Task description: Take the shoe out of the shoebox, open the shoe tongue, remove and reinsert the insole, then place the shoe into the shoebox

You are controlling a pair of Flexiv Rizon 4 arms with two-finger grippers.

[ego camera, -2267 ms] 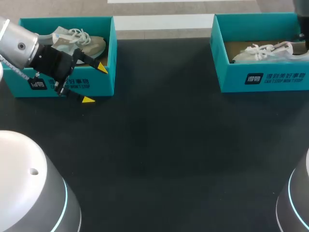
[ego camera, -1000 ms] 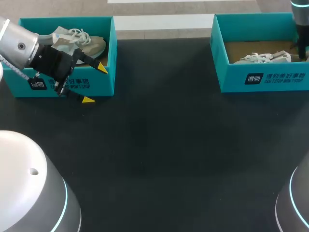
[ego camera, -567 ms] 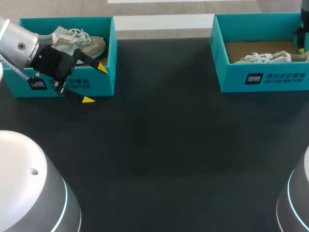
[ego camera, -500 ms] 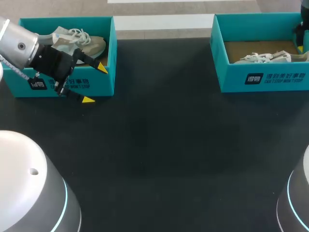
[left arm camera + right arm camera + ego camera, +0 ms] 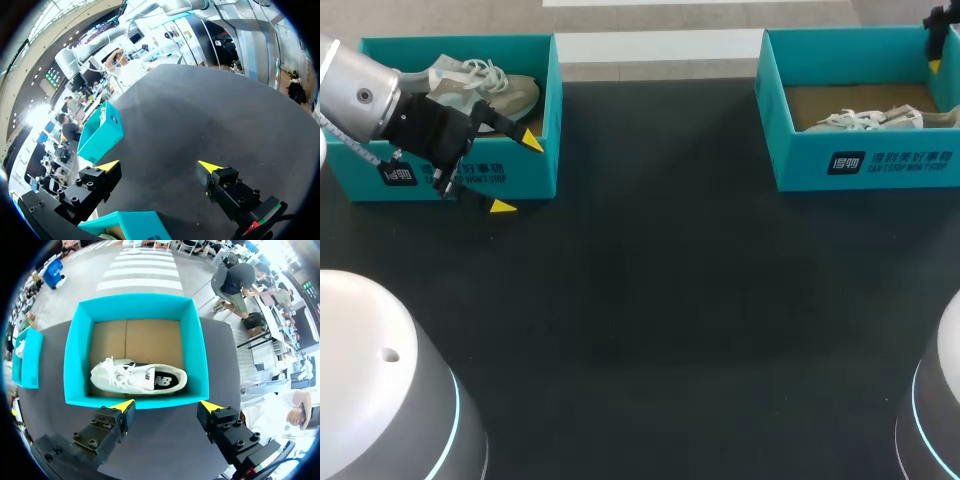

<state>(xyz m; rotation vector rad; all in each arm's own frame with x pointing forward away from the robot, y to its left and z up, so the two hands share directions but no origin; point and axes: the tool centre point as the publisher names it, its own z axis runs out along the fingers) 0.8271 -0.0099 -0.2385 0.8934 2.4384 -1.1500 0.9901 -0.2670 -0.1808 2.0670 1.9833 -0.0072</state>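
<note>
Right gripper point(image 5: 166, 405): risen out of the right shoebox point(image 5: 200, 365); fingers wide apart, holding nothing. White shoe point(image 5: 137, 379): lowered since earlier, now lying on that box's cardboard floor (near its front wall). Left gripper point(image 5: 517, 173): unmoved, fingers spread, empty, at the left shoebox point(image 5: 535, 185) front corner.

The left arm point(image 5: 360, 95) is rounded silver-grey with a black wrist. The left gripper point(image 5: 159, 166) and right gripper point(image 5: 166, 405) have black, screw-studded fingers point(image 5: 100, 432) tipped yellow. White domed bases point(image 5: 380, 400) wear cyan rings.
</note>
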